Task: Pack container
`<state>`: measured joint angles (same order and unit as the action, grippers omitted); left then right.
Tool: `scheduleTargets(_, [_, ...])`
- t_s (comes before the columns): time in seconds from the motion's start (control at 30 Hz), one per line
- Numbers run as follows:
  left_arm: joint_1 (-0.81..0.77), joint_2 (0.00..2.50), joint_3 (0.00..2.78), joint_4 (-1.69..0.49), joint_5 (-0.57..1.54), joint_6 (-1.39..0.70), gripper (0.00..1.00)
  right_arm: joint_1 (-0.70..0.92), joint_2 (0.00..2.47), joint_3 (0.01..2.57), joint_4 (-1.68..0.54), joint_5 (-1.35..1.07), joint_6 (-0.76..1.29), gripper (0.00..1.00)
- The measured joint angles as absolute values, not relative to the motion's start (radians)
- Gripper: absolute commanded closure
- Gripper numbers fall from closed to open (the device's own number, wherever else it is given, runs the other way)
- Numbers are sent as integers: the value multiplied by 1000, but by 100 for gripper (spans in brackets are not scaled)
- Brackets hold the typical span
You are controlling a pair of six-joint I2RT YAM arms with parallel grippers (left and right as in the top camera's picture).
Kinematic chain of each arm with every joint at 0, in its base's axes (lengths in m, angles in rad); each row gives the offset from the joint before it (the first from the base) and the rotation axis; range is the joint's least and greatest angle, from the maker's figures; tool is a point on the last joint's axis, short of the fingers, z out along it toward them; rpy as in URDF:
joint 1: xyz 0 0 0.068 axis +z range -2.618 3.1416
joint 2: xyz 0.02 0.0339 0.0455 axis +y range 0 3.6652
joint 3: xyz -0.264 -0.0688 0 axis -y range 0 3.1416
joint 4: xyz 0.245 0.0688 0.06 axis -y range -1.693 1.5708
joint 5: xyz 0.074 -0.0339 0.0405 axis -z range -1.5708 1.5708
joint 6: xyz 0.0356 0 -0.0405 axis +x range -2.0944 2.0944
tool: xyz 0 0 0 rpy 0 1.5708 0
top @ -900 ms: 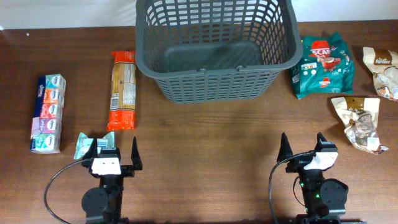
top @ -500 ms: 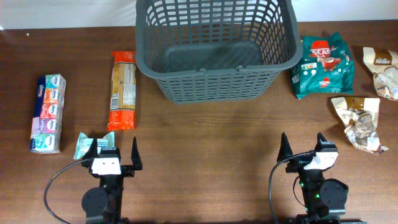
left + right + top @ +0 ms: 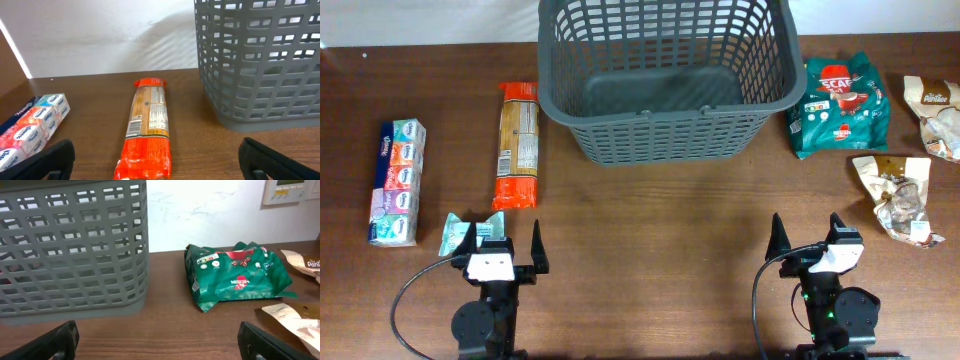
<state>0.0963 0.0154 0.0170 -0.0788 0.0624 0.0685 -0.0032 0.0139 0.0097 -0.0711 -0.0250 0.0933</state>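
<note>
The container [image 3: 665,135] stands empty at the far middle of the surface, so packing has not begun. Everything waits outside: an orange packet [image 3: 517,145] and a tissue pack [image 3: 398,182] on its left, a green bag [image 3: 840,105] and brown pouches [image 3: 900,195] on its right. The left hand [image 3: 505,236] and right hand [image 3: 806,226] gape wide, holding nothing.

Overhead straight down; wrist views low, forward (sharing container [image 3: 660,135]).
</note>
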Motion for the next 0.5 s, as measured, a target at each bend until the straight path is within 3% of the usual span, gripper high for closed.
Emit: scheduleTargets(0.5, [96,15,17,-79,62,68,1,-3,14,10,-69,-36,93,1])
